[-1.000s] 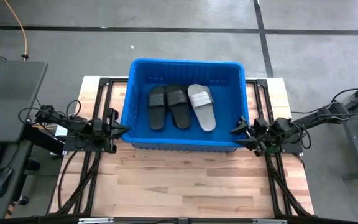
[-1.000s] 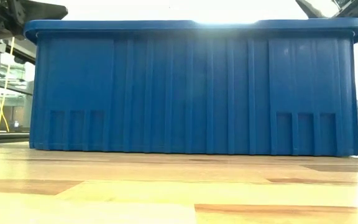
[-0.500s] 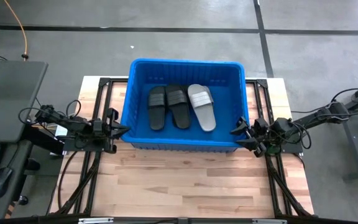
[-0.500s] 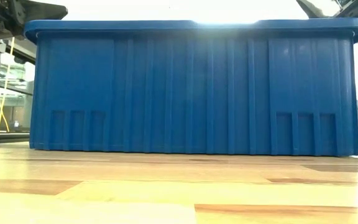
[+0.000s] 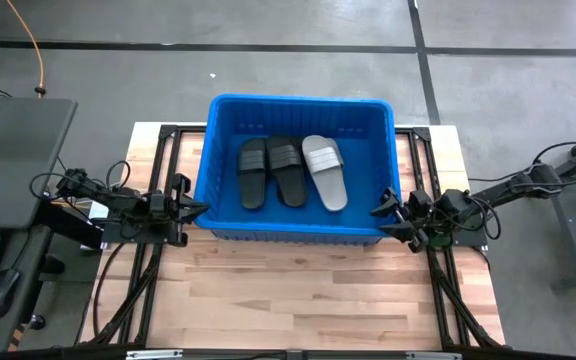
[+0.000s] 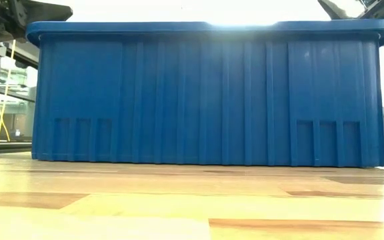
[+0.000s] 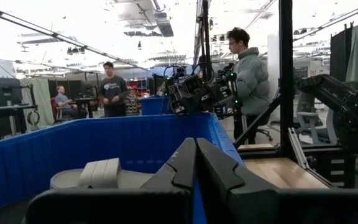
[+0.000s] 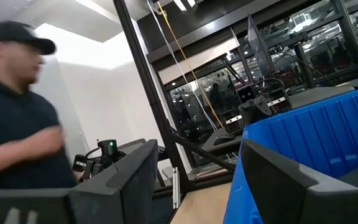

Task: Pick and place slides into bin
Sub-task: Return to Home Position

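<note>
Left gripper (image 5: 198, 208) has its two fingers pressed together and holds nothing. It sits just beside the left wall of the bin (image 5: 298, 102), close to the near corner, and points at the bin. Right gripper (image 5: 382, 212) has its fingers spread apart with nothing between them. It sits just beside the right wall of the bin, close to the other near corner. The big blue bin stands on the far half of the wooden table (image 5: 308, 295), between the two arms. Inside it, flat on the bottom and close together, lie the left black slide (image 5: 253, 172), the middle black slide (image 5: 287, 170) and the grey slide (image 5: 325, 171) on the right. In the room past the table, a person in a dark cap (image 8: 17, 124) shows in the right wrist view, and a person in a pale coat (image 7: 250, 74) stands in the left wrist view
</note>
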`<move>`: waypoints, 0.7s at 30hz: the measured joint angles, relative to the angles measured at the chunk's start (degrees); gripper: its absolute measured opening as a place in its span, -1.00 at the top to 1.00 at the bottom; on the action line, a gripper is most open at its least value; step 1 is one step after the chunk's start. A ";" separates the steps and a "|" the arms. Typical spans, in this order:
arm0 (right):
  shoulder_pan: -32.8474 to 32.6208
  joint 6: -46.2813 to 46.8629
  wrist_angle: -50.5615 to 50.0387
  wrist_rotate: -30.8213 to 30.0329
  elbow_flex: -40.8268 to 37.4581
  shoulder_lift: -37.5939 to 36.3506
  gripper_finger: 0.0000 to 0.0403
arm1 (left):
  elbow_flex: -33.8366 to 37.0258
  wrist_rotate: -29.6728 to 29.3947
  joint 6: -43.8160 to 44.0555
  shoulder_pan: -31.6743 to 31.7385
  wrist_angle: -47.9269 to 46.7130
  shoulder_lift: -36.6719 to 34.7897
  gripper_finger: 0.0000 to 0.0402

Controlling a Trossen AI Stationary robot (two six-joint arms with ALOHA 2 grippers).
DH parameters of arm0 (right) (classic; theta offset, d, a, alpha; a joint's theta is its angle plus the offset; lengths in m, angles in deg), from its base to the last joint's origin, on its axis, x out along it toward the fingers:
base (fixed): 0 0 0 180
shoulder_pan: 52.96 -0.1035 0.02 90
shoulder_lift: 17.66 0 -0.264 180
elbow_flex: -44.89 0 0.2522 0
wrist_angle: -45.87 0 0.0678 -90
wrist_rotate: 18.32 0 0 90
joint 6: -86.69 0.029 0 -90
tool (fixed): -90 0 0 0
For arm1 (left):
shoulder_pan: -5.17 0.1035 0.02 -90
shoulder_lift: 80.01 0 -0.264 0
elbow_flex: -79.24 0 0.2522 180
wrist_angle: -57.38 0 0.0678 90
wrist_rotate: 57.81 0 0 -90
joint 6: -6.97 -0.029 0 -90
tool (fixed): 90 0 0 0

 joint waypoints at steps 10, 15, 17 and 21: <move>0.00 -0.14 0.04 -0.13 0.00 0.00 -0.09 | 0.02 1.47 -0.08 0.08 -0.09 0.00 0.98; 0.00 -0.16 0.04 -0.13 0.00 0.00 -0.09 | 0.02 1.62 -0.06 0.08 -0.09 0.00 0.98; 0.00 -0.19 0.04 -0.13 0.00 0.00 -0.09 | 0.02 1.69 -0.06 0.08 -0.09 0.00 0.98; 0.00 -0.27 0.04 -0.11 0.00 0.00 -0.09 | 0.02 1.73 -0.04 0.07 -0.07 0.00 0.98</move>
